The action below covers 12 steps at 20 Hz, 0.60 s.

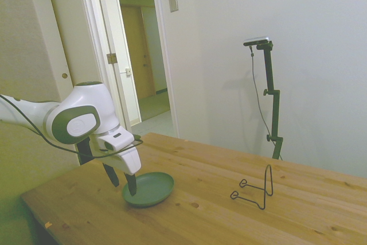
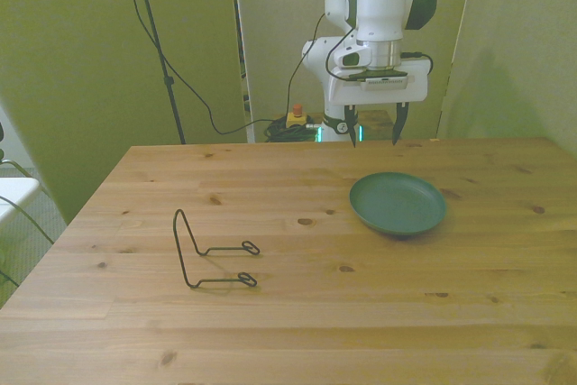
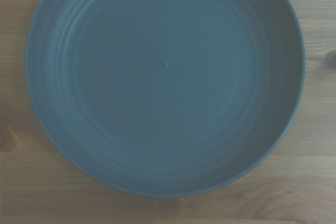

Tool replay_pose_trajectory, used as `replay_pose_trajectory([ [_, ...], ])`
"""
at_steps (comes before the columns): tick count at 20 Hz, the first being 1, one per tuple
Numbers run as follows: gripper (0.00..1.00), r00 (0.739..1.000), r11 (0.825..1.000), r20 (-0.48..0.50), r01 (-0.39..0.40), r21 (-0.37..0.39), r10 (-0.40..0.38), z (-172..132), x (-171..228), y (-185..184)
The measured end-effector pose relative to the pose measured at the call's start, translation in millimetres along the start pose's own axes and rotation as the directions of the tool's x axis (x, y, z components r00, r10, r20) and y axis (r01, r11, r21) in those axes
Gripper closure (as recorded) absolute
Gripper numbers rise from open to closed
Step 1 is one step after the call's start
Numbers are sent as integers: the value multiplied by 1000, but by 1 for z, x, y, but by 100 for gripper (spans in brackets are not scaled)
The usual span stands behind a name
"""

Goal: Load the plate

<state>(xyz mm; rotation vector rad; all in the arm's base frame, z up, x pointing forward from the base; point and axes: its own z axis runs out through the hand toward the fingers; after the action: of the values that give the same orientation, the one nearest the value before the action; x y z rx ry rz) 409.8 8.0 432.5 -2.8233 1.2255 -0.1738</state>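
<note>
The sage-green plate (image 1: 150, 189) lies flat and empty on the wooden table (image 1: 229, 222), on the front view's right (image 2: 398, 203). My gripper (image 1: 121, 181) hangs open a little above the table, at the plate's edge nearest the arm, with nothing between its fingers. From the front, the gripper (image 2: 375, 137) stands just behind the plate, fingers pointing down. The plate (image 3: 165, 77) fills almost the whole wrist view, with bare wood around it.
A thin black wire stand (image 1: 258, 190) stands apart from the plate, on the front view's left (image 2: 203, 254). Cables and a small yellow box with a red button (image 2: 295, 117) sit behind the table's far edge. An open doorway (image 1: 140, 55) shows in the side view.
</note>
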Motion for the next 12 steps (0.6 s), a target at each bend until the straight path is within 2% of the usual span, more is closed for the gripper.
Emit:
replay_pose_trajectory([
  [5, 0, 999, 999, -14, -37, 19, 37, 1, 9, 2],
  [12, 0, 990, 990, -26, -138, 32, 139, 14, 63, 11],
])
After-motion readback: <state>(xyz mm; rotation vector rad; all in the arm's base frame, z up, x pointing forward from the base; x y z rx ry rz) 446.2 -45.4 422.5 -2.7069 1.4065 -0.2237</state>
